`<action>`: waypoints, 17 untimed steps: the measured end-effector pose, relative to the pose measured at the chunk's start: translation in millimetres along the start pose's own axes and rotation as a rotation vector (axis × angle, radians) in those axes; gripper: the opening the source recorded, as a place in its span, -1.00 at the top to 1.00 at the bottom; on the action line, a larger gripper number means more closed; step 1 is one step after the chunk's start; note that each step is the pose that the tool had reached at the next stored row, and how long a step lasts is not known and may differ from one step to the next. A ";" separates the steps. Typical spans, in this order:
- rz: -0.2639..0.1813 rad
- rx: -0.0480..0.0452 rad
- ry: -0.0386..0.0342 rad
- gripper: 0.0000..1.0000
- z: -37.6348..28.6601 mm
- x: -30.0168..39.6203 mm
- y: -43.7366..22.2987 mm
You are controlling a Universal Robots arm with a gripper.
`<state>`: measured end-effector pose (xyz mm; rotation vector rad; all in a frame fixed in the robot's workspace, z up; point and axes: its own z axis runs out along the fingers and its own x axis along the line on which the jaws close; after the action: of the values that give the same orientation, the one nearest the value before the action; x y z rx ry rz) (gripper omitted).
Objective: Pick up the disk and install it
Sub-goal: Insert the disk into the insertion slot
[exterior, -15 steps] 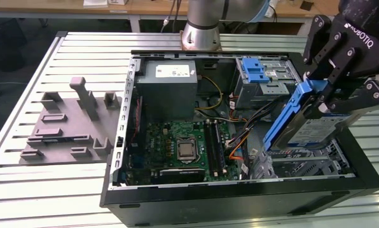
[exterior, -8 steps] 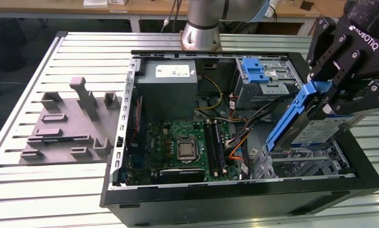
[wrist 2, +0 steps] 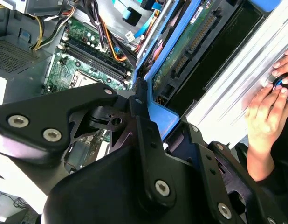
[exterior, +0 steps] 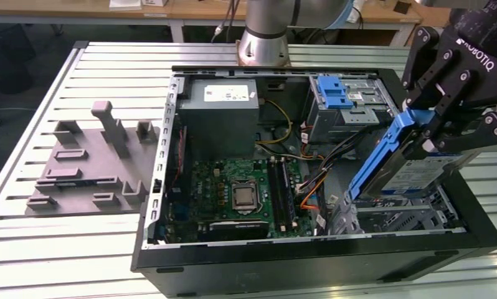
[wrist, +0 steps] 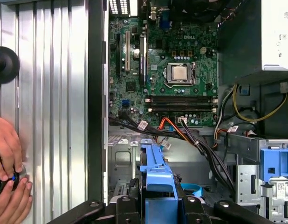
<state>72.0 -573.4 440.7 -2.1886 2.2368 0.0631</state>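
Note:
My black gripper [exterior: 435, 140] is shut on the disk [exterior: 398, 169], a silver drive with a white-and-blue label and a blue frame. It hangs tilted, on edge, above the metal drive cage [exterior: 407, 215] at the exterior view's right end of the open computer case [exterior: 315, 265]. In the second wrist view the gripper [wrist 2: 155, 114] clamps the blue frame, and the disk [wrist 2: 190, 44] shows its green circuit side. In the first wrist view the disk's blue frame [wrist: 158, 175] sticks out from the gripper [wrist: 159, 201] toward the motherboard [wrist: 172, 65].
Inside the case are a grey power supply [exterior: 223, 118], the motherboard [exterior: 240, 193], loose cables [exterior: 315, 187] and a blue bracket [exterior: 340, 93] in the upper bay. A grey fixture [exterior: 91, 168] lies on the slatted table. A person's hands [wrist: 9, 163] rest on the table beside the case.

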 end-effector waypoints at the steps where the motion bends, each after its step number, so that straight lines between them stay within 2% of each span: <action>1: 0.000 0.0000 0.0002 0.27 0.4 0.4 0.0; 17: 0.000 0.0000 0.0001 0.27 7.4 3.2 -0.7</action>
<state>72.5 -576.3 433.2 -2.1887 2.2369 0.0630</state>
